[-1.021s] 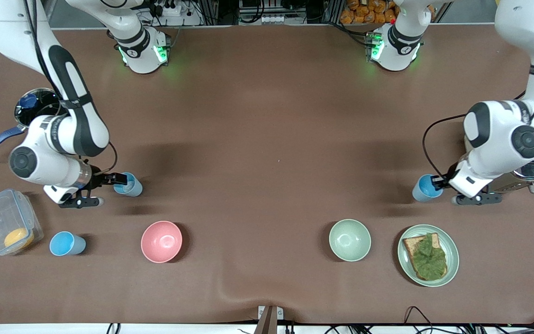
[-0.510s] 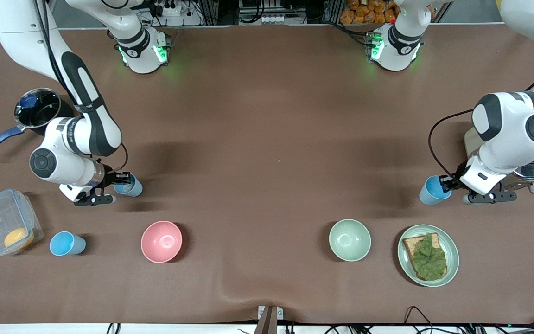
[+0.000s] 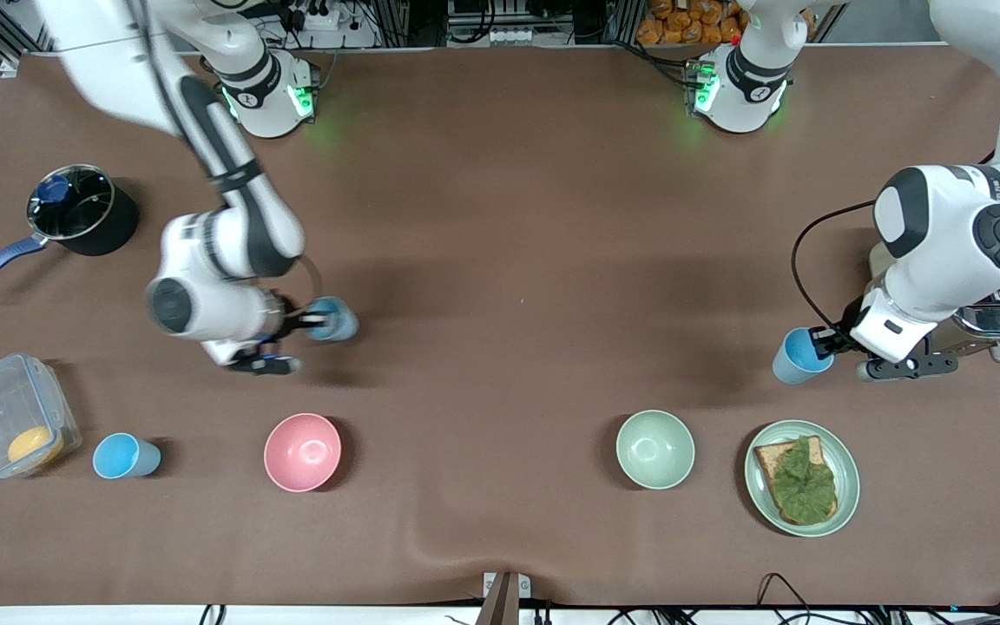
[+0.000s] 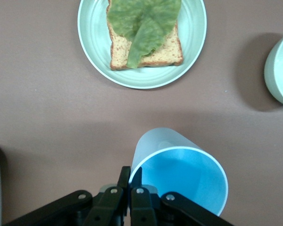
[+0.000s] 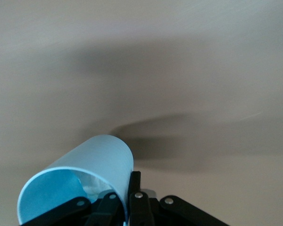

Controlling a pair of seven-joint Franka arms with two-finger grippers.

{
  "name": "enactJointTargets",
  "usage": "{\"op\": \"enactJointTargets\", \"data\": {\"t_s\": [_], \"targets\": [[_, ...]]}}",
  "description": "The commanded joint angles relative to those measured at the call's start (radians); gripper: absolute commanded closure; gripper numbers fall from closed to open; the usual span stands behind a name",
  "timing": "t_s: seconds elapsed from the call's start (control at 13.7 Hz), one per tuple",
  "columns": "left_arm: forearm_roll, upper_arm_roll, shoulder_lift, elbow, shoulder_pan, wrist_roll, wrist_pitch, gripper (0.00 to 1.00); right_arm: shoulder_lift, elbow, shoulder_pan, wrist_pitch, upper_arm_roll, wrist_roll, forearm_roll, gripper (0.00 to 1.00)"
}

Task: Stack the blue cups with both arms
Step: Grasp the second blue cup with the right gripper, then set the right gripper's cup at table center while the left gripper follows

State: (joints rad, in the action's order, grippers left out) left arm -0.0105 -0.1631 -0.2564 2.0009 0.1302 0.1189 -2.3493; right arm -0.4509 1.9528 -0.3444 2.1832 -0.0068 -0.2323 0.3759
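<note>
My right gripper (image 3: 307, 323) is shut on the rim of a blue cup (image 3: 332, 319) and holds it tilted above the table, toward the right arm's end. In the right wrist view the cup (image 5: 87, 174) shows with its wall pinched between the fingers of the gripper (image 5: 130, 188). My left gripper (image 3: 823, 341) is shut on the rim of a second blue cup (image 3: 799, 355) near the left arm's end. The left wrist view shows that cup (image 4: 181, 172) in the gripper (image 4: 130, 176). A third blue cup (image 3: 124, 457) stands on the table beside the pink bowl.
A pink bowl (image 3: 302, 451), a pale green bowl (image 3: 654, 449) and a plate with bread and lettuce (image 3: 801, 477) lie nearer the front camera. A clear box (image 3: 9, 425) and a black pot (image 3: 81, 208) are at the right arm's end. A toaster (image 3: 999, 317) is under the left arm.
My right arm has carried its blue cup toward the middle of the table. My left arm has shifted only slightly with its cup.
</note>
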Motion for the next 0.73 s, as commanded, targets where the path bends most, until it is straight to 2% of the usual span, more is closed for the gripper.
{"op": "enactJointTargets", "data": {"t_s": [0.0,0.22,0.29,0.51,0.66], "targets": [[0.014,-0.015,0.022,-0.007,0.002,0.031,0.042,1.0,-0.003,-0.043,-0.164,0.015,-0.01,-0.216,0.122,1.0],[0.014,-0.049,0.031,-0.007,0.0,0.083,0.053,1.0,-0.058,-0.07,-0.355,0.182,-0.009,-0.451,0.179,1.0],[0.014,-0.079,0.035,-0.007,0.002,0.108,0.065,1.0,-0.092,-0.098,-0.417,0.231,-0.01,-0.513,0.196,1.0],[0.014,-0.153,0.042,-0.007,0.003,0.198,0.1,1.0,-0.17,-0.204,-0.495,0.273,-0.01,-0.663,0.201,1.0],[0.014,-0.193,0.051,-0.007,0.002,0.251,0.108,1.0,-0.19,-0.226,-0.516,0.27,-0.021,-0.694,0.181,1.0]]}}
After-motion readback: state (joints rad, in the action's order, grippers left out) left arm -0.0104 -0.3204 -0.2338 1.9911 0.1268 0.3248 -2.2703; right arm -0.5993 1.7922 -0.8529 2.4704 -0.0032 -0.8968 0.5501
